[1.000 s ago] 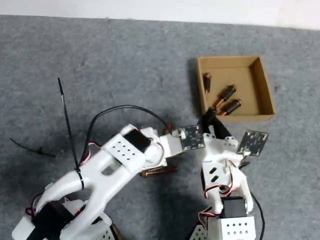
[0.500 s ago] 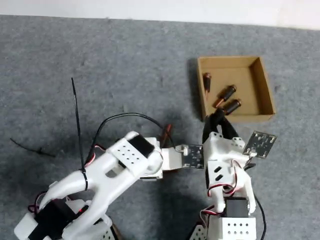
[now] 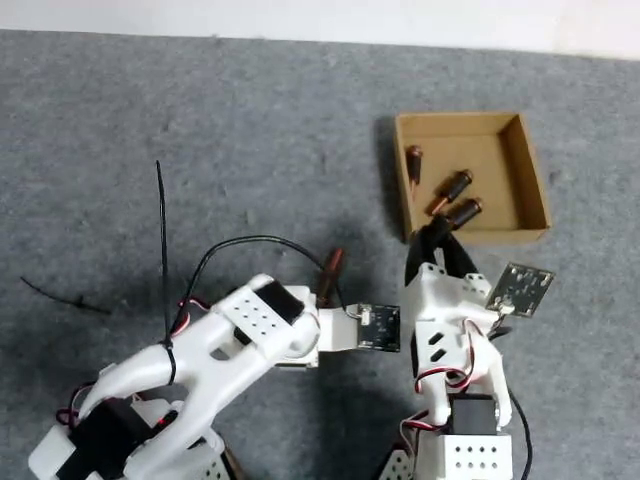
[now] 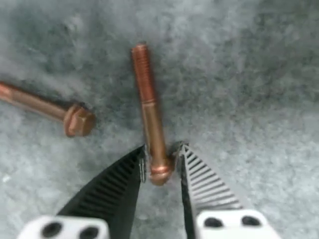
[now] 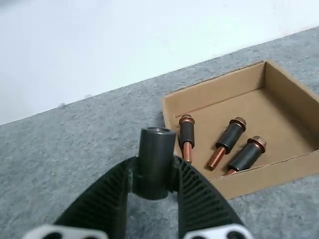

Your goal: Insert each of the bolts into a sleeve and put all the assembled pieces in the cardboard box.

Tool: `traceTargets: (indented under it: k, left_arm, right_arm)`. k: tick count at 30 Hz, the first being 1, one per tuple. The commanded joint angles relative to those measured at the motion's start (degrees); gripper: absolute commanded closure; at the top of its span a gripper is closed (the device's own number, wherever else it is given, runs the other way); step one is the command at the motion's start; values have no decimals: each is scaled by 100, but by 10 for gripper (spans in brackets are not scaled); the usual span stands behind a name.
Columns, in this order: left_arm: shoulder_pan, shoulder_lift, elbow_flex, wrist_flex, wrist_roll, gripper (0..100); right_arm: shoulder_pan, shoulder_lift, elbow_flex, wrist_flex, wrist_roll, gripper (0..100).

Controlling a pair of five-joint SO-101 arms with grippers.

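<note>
My left gripper point(image 4: 160, 152) is part open around the head of a copper bolt point(image 4: 149, 109), whose threaded shank points away over the grey carpet. In the high view that bolt point(image 3: 331, 268) is hidden under the left arm, left of the right gripper. A second bolt point(image 4: 50, 107) lies loose on the carpet beside it. My right gripper point(image 5: 154, 172) is shut on an upright black sleeve point(image 5: 155, 154), just in front of the cardboard box point(image 3: 528, 180). Its black fingers point(image 3: 437, 242) are by the box's near wall. The box point(image 5: 209, 94) holds three bolts fitted in sleeves point(image 5: 228, 139).
A black cable tie point(image 3: 60, 295) lies on the carpet at the left. Another long black tie point(image 3: 161, 230) stands up from the left arm. Grey carpet point(image 3: 250, 130) stretches open to the left of the box.
The left arm has drawn back toward its base and its wrist has turned; the bolt between its fingers still points to the right. The right gripper has edged closer to the box.
</note>
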Motion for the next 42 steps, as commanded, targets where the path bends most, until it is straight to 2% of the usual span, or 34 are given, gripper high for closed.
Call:
traceTargets:
  k: [1,23,29,42]
  left_arm:
    - [-268,-22,-31,-158,-35,885]
    - [-365,-4,198,-413,-35,886]
    - [-365,-4,198,-413,-255,998]
    - [-374,-4,268,-440,-290,994]
  right_arm:
    - [66,-4,567,-180,62,993]
    - [66,-4,567,-180,62,993]
    - [66,-4,567,-180,62,993]
    - [57,-4,576,-180,62,993]
